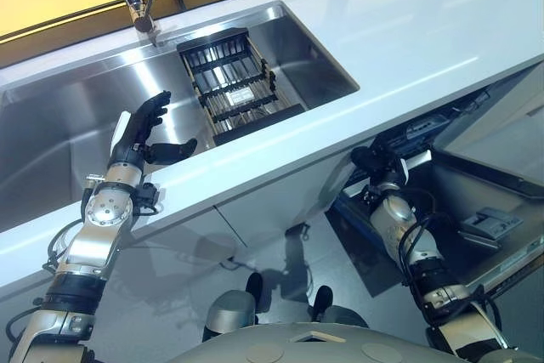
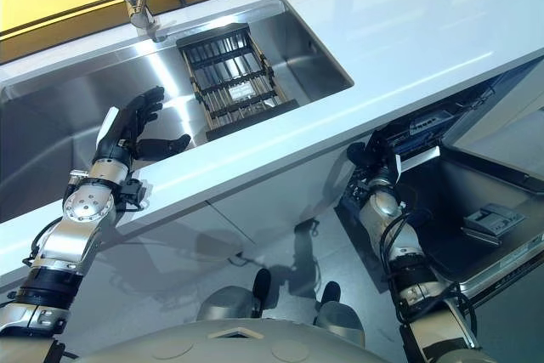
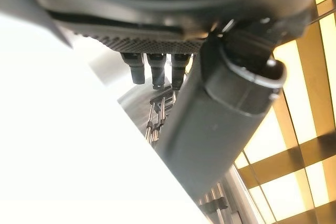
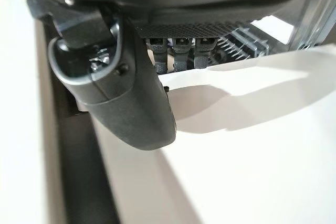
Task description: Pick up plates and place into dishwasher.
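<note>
1. Left eye view. Left hand [image 1: 140, 133], nearest item: raised over the front edge of the stainless sink [image 1: 51, 138], fingers straight and spread, thumb out, grasping nothing. A black dish rack [image 1: 234, 82] sits in the basin below the tap [image 1: 140, 10].
2. Right eye view. Right hand [image 2: 374, 159]: under the white countertop [image 2: 408, 40], at the open dishwasher [image 2: 476, 184], with a white panel [image 2: 416, 161] edge-on at its fingers. The lowered dishwasher door [image 2: 489, 227] carries a grey detergent compartment [image 2: 493, 218].
3. Left wrist view. Hand relaxed, fingers [image 3: 157, 66] straight and empty, above the rack's bars.
4. Right wrist view. White panel surface lies just past the fingers and thumb; grip is open beside its edge, fingers partly hidden behind it. Lower-basket tines [image 4: 247, 40] show beyond.
5. Step judged: moving the empty right hand at the open dishwasher door. The next move calls for taking the empty right hand to the door's outer edge.
6. Writing: none legible.
</note>
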Motion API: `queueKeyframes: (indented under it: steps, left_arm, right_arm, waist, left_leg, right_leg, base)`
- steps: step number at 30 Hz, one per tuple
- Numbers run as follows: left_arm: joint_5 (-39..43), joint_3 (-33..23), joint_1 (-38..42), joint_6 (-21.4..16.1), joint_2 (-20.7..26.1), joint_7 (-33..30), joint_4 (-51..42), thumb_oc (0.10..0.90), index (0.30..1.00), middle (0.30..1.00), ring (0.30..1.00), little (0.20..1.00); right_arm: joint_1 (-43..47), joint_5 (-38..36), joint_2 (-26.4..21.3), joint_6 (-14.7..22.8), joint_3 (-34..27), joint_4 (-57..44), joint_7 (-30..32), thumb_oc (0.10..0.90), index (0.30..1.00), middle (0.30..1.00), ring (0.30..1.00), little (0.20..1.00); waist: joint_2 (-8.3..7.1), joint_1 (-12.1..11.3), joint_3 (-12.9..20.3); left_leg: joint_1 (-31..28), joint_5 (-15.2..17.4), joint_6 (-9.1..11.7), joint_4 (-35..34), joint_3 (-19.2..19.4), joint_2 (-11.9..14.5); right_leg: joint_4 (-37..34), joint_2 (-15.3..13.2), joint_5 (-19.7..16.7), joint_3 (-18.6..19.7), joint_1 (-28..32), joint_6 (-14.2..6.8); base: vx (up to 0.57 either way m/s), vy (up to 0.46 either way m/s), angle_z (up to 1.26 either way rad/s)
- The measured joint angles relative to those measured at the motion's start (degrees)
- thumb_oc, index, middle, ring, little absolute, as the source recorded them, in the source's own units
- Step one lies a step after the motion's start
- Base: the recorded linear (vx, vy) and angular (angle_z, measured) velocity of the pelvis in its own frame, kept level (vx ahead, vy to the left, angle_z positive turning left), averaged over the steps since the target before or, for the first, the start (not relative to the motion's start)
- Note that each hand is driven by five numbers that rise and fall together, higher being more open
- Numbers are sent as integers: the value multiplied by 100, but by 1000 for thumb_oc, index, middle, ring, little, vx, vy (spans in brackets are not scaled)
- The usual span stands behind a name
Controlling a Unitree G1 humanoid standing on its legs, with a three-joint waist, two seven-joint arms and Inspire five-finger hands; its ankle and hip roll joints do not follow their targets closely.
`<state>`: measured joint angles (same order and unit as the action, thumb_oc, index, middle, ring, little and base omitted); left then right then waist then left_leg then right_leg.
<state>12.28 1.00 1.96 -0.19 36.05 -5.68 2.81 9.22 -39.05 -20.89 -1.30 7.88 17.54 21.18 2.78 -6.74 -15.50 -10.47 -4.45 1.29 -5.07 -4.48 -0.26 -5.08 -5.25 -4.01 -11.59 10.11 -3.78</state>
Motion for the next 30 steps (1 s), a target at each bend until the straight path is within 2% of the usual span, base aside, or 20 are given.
queueKeyframes:
  steps: [5, 8, 10, 14, 17, 21, 25, 30]
  left_arm:
    - [4, -268, -376, -17, -11, 8, -247, 800, 900, 900, 900, 900]
    - [4, -653, -664, -64, -12, 12, -303, 800, 900, 900, 900, 900]
    - [4, -786, -751, -93, -8, 15, -305, 800, 900, 900, 900, 900]
    - [6, -1109, -947, -159, 10, 47, -316, 800, 900, 900, 900, 900]
    - [6, -1221, -987, -169, 61, 112, -307, 800, 900, 900, 900, 900]
    - [6, -1219, -973, -186, 140, 213, -253, 800, 900, 900, 900, 900]
    - [5, -1215, -967, -263, 208, 261, -119, 800, 900, 900, 900, 900]
    - [7, -1199, -884, -262, 271, 261, 94, 800, 900, 900, 900, 900]
  right_arm:
    - [-707, 484, -99, -66, -560, -483, -956, 800, 900, 900, 900, 900]
    - [-1310, 965, -461, -85, -882, -783, -1479, 800, 900, 900, 900, 900]
    - [-1570, 1052, -632, -79, -1230, -850, -1546, 800, 900, 900, 900, 900]
    - [-1894, 997, -641, 125, -2081, -923, -1393, 800, 900, 900, 900, 900]
    - [-1990, 964, -642, 327, -2388, -925, -1253, 800, 900, 900, 900, 900]
    - [-2000, 848, -641, 493, -2469, -873, -880, 800, 900, 900, 900, 900]
    - [-1887, 568, -560, 766, -2468, -692, -332, 800, 900, 900, 900, 900]
    - [-1655, -182, -402, 969, -2566, 131, 220, 800, 900, 900, 900, 900]
  waist:
    - [-42, 190, -23]
    - [-95, 366, -44]
    - [-134, 475, -65]
    - [-239, 679, -74]
    - [-291, 798, -53]
    - [-343, 950, 1]
    - [-342, 952, 98]
    - [-345, 961, 195]
  left_leg:
    - [-24, 39, -12, -1, 80, 0]
    - [-29, 66, -18, -1, 261, 8]
    - [-44, 76, -24, -3, 313, 10]
    - [-82, 155, 10, -20, 523, 21]
    - [-78, 165, -13, -15, 647, 24]
    - [-90, 190, -53, -4, 738, 22]
    - [-81, 201, -67, -1, 842, 24]
    - [-96, 226, -72, -1, 871, 27]
  right_leg:
    - [1, -2, -20, 71, -11, 27]
    - [1, 12, -20, 263, -75, 24]
    - [1, 10, -16, 320, -85, -5]
    - [44, 25, -21, 489, -180, -32]
    - [110, 27, -21, 616, -278, -32]
    - [115, 5, -26, 675, -307, -39]
    - [122, 17, -49, 772, -369, -9]
    - [126, 18, -49, 790, -370, -9]
  base:
    - [-65, -22, -9]
    - [-86, -41, -25]
    - [-101, -51, -17]
    - [-90, -32, -26]
    - [-71, -31, -23]
    - [-52, -38, -13]
    - [-24, -38, -13]
    - [24, -54, -2]
